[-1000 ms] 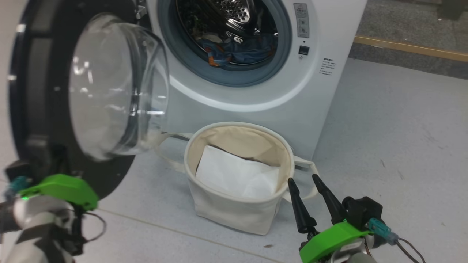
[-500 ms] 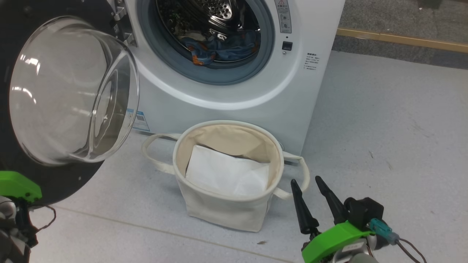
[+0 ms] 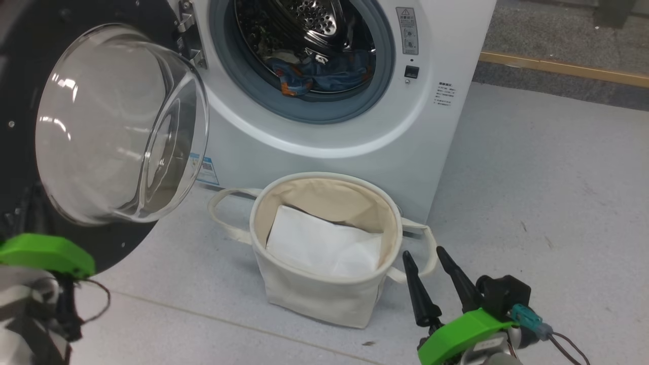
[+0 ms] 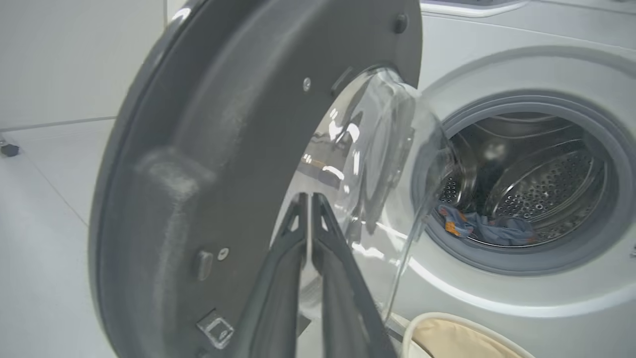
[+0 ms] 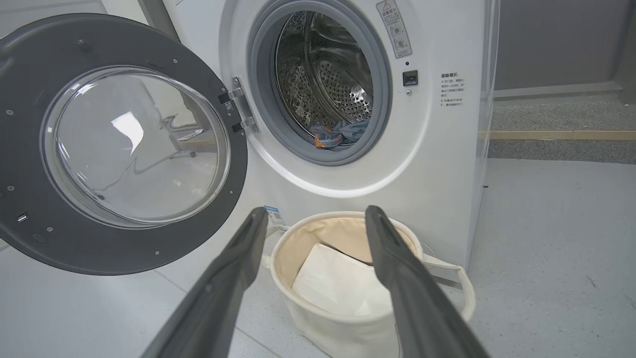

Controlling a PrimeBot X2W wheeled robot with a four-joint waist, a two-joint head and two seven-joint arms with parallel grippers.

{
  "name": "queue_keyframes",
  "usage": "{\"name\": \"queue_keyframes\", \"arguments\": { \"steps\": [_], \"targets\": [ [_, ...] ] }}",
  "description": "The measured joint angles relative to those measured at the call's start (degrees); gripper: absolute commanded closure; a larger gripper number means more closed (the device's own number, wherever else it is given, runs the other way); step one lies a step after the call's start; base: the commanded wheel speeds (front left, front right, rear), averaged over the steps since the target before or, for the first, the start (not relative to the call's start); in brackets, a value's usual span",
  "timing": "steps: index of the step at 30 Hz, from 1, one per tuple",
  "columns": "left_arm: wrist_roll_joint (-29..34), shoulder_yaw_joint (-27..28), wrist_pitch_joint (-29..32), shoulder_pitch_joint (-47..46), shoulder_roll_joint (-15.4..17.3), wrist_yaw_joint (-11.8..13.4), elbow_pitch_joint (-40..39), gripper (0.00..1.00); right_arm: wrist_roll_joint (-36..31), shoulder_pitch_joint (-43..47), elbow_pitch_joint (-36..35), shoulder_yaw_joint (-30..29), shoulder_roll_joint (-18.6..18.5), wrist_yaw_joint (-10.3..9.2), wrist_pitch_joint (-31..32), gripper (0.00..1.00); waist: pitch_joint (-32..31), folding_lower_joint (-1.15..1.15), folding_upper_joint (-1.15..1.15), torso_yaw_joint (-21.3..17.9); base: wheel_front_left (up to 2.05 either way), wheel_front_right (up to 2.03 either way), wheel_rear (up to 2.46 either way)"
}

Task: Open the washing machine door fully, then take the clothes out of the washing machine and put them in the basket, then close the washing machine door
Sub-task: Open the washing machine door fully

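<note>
clothes (image 3: 324, 76): one blue bunch, piece count untellable; lying at the drum lip in the washing machine (image 3: 355, 152); judged soft, light, floppy; best pinched at the top fold.
washing machine door (image 3: 116, 126): one, swung wide.
basket (image 3: 314, 299): one, on the floor below the opening, white sheet (image 3: 324, 246) inside.
left claw (image 4: 308, 199): clenched, empty, by the door.
right claw (image 3: 423, 252): released, beside the basket.

One washing machine (image 3: 329, 152) with one round washing machine door (image 3: 20, 76). One basket (image 3: 314, 299) with two loop handles (image 3: 416, 226), holding one white sheet (image 3: 324, 248). One heap of clothes (image 3: 324, 76). Two claws: left claw (image 4: 308, 196), right claw (image 3: 423, 252).
</note>
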Motion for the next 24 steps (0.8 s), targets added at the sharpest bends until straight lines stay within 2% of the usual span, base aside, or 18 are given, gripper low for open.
{"name": "queue_keyframes", "arguments": {
  "steps": [1,8,13,20,24],
  "targets": [
    [0.02,-0.18,0.00,0.94,-0.38,-0.70,-1.71,0.00,0.05,0.00,0.03,0.07,0.01,0.00,0.00,0.00,-0.04,0.00,0.00,0.01,0.00,0.00,0.00],
    [1.12,-1.03,0.00,10.88,-3.02,-3.35,-14.80,0.00,0.19,-0.02,0.23,0.10,0.01,0.00,-0.09,0.00,0.29,0.00,0.00,-0.40,0.00,0.00,0.00],
    [1.12,-1.82,0.00,17.07,-5.34,-3.90,-23.45,0.00,0.30,-0.24,0.46,-0.08,0.01,0.00,-0.51,0.00,1.26,0.00,0.00,-0.72,0.00,0.00,0.00],
    [-0.40,-3.02,1.92,19.65,-5.39,-5.49,-29.45,0.00,0.03,-2.45,0.43,-0.07,0.01,0.00,-0.52,0.00,2.86,0.00,0.00,-2.18,0.00,0.00,0.00],
    [-1.60,-4.94,3.70,22.34,-5.31,-6.43,-32.48,0.00,-0.69,-3.53,0.37,0.40,0.01,0.00,-0.53,0.00,3.93,0.00,0.00,-4.59,0.00,0.00,0.00]
  ]
}}
